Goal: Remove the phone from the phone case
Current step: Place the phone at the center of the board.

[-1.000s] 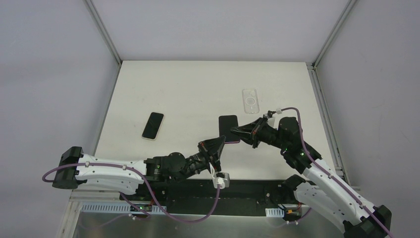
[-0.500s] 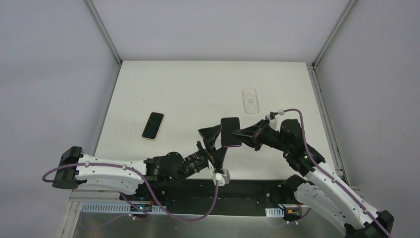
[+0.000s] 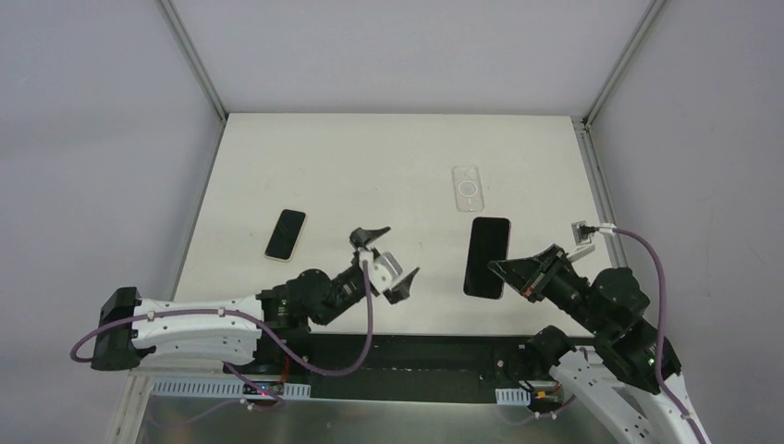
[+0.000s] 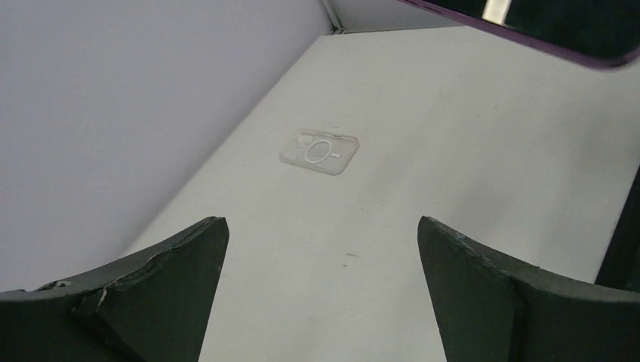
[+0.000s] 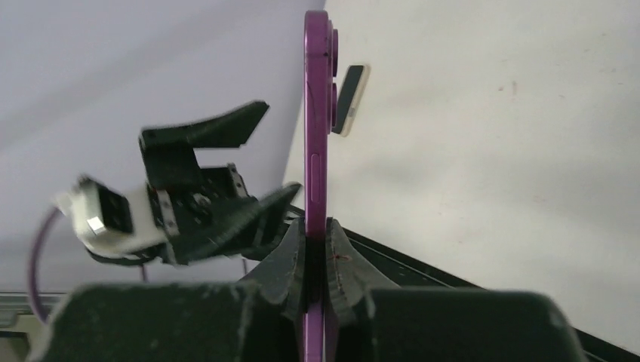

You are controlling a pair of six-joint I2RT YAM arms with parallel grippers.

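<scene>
Phone (image 3: 487, 257) pinched in right gripper (image 3: 496, 269); left gripper (image 3: 385, 258) spread; case (image 3: 468, 188) apparently empty.

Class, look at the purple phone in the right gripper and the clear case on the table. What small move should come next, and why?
Probably bring the left gripper to the purple phone to grip it. The phone looks bare, clamped by one long side above the surface, the clear case lies apart, and the left gripper stands open, empty.
</scene>
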